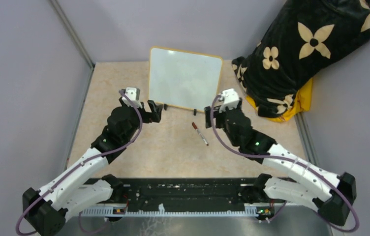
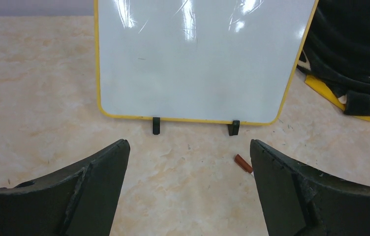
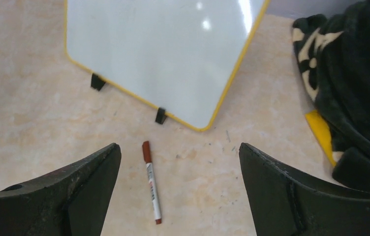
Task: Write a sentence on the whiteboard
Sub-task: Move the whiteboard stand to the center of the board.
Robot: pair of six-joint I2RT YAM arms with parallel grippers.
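The whiteboard (image 1: pixel 185 78) stands on two small black feet at the back of the table, leaning away, with a thin yellow frame. Its glossy face (image 2: pixel 198 59) is blank apart from reflections; the sentence is not in view. A marker (image 1: pixel 200 133) with a red-brown cap and white barrel lies flat on the table in front of the board. My left gripper (image 1: pixel 156 112) hovers open before the board's left foot, with only the marker's cap (image 2: pixel 244 163) by its right finger. My right gripper (image 1: pixel 208 117) is open above the table, and the marker (image 3: pixel 152 182) lies just inside its left finger.
A black blanket with cream flowers (image 1: pixel 306 54) is piled over something yellow (image 1: pixel 298 101) at the back right, close to the board's right edge. Grey walls enclose the beige marbled table (image 1: pixel 124 88). A black rail (image 1: pixel 183 194) runs between the arm bases.
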